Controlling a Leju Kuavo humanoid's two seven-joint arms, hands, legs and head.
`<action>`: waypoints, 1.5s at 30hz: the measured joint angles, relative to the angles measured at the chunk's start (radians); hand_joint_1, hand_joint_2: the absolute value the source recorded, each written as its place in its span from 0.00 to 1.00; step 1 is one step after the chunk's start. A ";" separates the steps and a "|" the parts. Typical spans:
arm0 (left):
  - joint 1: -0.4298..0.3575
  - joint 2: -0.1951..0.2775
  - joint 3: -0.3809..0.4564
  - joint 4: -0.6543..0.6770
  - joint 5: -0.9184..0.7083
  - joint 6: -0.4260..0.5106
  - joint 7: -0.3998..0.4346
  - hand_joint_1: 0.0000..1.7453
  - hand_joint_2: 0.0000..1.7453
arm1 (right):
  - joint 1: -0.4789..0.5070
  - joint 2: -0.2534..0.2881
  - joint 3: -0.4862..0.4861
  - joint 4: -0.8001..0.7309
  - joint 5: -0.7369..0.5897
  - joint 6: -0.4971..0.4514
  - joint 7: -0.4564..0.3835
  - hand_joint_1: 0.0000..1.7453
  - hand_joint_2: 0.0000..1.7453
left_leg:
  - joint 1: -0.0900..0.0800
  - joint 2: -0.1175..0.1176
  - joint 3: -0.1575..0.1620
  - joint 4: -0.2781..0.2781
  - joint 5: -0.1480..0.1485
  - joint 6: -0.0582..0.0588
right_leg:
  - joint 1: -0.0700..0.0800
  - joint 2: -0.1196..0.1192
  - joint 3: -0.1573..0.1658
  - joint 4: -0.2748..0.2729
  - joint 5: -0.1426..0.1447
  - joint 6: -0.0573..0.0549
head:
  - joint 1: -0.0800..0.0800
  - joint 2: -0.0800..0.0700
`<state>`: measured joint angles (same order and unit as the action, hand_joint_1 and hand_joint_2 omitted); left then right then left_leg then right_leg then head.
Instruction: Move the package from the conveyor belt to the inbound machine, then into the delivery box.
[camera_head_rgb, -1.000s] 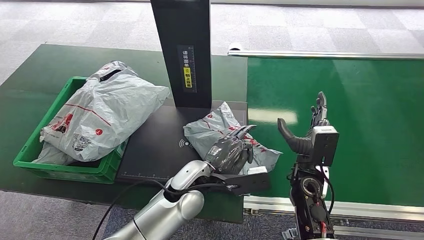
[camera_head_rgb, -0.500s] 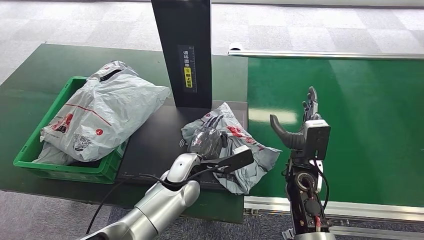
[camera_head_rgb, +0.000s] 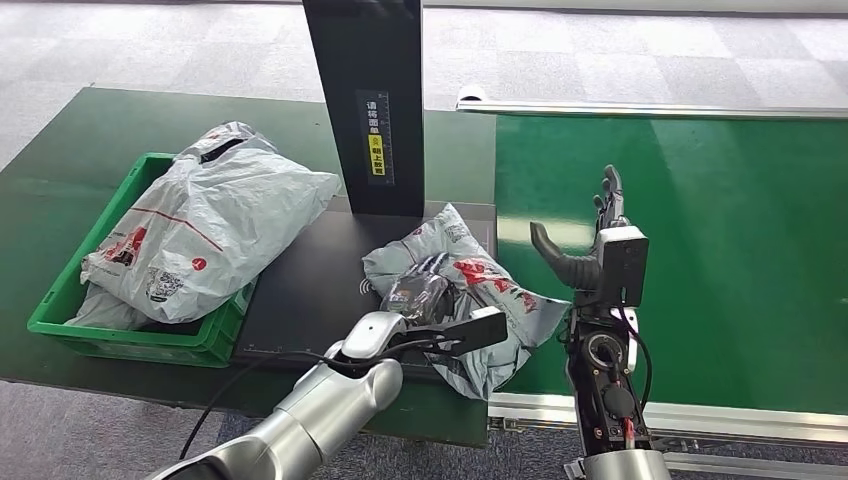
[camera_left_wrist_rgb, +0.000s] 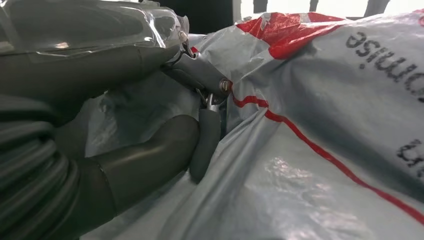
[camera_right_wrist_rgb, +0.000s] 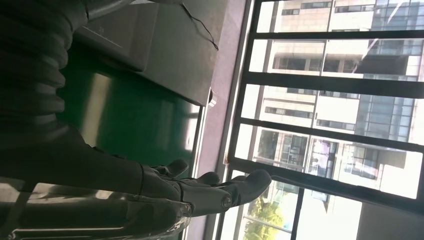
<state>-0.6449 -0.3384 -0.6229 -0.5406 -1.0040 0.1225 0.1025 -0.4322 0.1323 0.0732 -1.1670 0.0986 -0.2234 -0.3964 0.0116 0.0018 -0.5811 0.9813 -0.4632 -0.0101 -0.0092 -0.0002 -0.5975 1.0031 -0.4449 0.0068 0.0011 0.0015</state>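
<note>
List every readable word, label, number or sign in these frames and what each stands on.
Black column: a vertical strip label, white Chinese characters over a yellow patch, too small to read.
Scanner plate: a white wireless-wave symbol, no words.
Package under the left hand: large dark letters, turned and cut off, unreadable; red stripes.
Package in the green bin: red marks and a dark printed patch, too blurred to read.

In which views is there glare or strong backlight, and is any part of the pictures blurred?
Head view: a pale glare patch lies on the conveyor belt; the package is sharp. Left wrist view: the left hand is very near and soft, and bright light shows behind the package. Right wrist view: the windows are strongly backlit, leaving the right hand dark.
</note>
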 joint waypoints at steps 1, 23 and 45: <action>-0.001 -0.002 0.000 0.004 0.000 -0.018 -0.008 1.00 1.00 | -0.001 0.000 0.000 0.002 0.001 0.000 0.001 0.00 1.00 | 0.000 0.000 0.000 0.000 0.000 0.000 | 0.000 0.000 0.000 0.000 0.000 0.000 | 0.000 0.000; -0.005 -0.014 0.044 0.007 0.047 0.044 -0.103 1.00 1.00 | 0.001 0.004 -0.001 0.004 0.024 0.009 0.012 0.00 1.00 | 0.000 -0.001 0.002 0.000 0.000 0.000 | 0.000 -0.002 0.002 0.000 0.000 0.000 | 0.000 0.000; 0.177 0.002 0.320 -0.463 0.308 0.575 -0.627 1.00 1.00 | 0.007 0.012 0.000 -0.005 0.022 -0.003 -0.011 0.00 1.00 | 0.000 0.000 0.000 0.000 0.000 0.000 | 0.000 -0.001 0.000 0.000 0.000 0.000 | 0.000 0.000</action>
<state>-0.4684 -0.3365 -0.3029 -1.0035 -0.6955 0.6971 -0.5240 -0.4251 0.1442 0.0729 -1.1723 0.1206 -0.2262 -0.4074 0.0117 0.0019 -0.5814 0.9812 -0.4632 -0.0101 -0.0091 -0.0016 -0.5979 1.0031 -0.4452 0.0067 0.0010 0.0015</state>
